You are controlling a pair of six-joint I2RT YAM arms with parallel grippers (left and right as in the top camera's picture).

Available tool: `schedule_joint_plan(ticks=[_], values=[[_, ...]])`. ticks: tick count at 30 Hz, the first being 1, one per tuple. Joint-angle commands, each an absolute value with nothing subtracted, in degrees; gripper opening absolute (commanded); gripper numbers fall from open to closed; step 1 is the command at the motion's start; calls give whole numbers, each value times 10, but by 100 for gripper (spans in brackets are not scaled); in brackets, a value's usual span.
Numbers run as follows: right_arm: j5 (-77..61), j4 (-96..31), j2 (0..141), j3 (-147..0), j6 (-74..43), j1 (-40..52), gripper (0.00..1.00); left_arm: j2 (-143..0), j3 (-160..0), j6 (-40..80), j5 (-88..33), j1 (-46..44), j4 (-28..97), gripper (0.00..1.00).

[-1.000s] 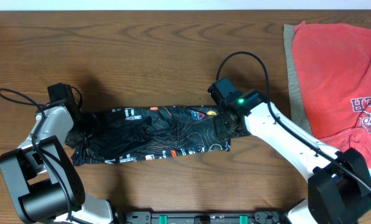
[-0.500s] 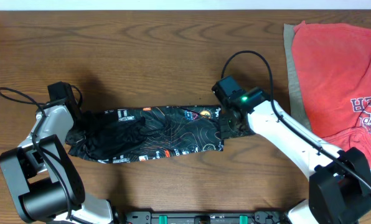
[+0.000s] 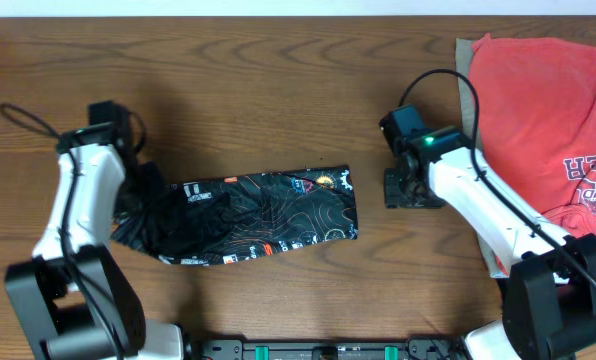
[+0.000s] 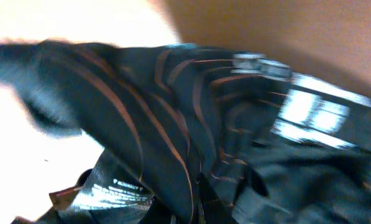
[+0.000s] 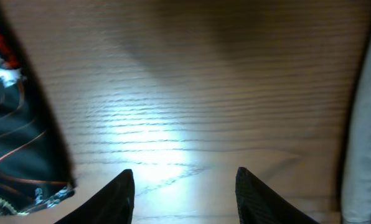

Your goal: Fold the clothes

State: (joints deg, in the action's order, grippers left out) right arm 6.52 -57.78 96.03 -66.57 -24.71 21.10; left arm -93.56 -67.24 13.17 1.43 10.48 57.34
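Coral-red T-shirt (image 3: 538, 120) sits unmoved at far right. Black jersey (image 3: 263, 215) lies mid-table as a long folded band. Right gripper (image 3: 410, 192) has released its right end and backed off, fingers spread over bare wood. Left gripper (image 3: 143, 190) has shut on the left end and is lifting it. Judged: lengthwise fold set, crosswise fold next

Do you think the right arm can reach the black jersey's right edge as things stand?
Probably yes: the open right hand is beside the black jersey, with only bare table between them.
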Motion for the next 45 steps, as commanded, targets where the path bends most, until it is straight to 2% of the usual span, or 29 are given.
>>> schedule_joint_plan(ticks=[1, 13, 18, 39, 45], values=[[77, -578, 958, -669, -221, 190, 51, -900, -685, 173, -11, 42, 584, 6], [75, -580, 959, -669, -216, 182, 52, -899, -685, 309, -11, -197, 552, 6], [72, -585, 959, -669, -216, 182, 52, -899, -685, 347, -11, -250, 509, 6], [71, -587, 959, -669, -209, 184, 52, -902, -685, 410, -105, -292, 464, 7], [16, -576, 960, -668, -161, 185, 46, -902, -686, 401, -106, -292, 470, 6]])
